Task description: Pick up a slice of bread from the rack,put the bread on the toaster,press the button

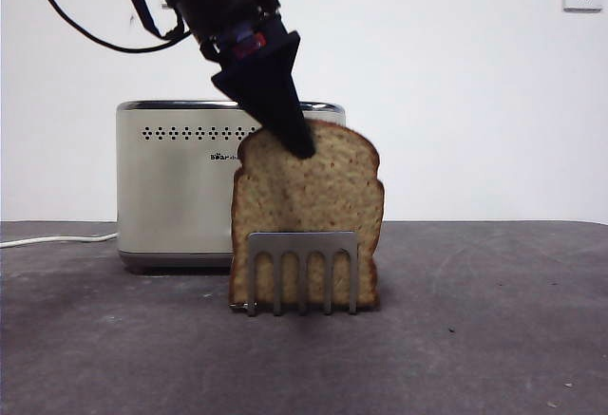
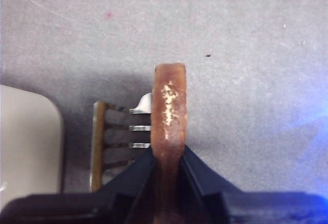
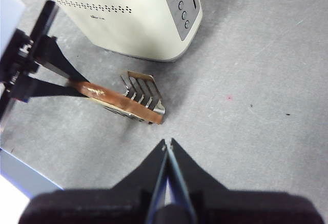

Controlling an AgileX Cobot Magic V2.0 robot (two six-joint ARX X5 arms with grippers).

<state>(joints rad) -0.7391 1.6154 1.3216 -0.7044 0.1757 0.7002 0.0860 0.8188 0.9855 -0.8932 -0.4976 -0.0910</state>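
One pincer, the left pincer point(image 2: 168, 155), gripped the slice of bread point(image 1: 309, 225) by its top crust, in the rack point(image 1: 302, 249). We judged a tilted lift could snag the prongs; the right pincer point(image 3: 167, 144) waited closed.

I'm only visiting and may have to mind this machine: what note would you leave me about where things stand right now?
Left tool: shut on the slice of bread, gripping its top crust.
Right tool: shut, holding nothing, above the table, away from the work.
The bread stands upright in the rack, in front of the toaster.
Done: bread gripped.
Left: lift it out, put it on the toaster, press the button, which I can't make out for sure here.
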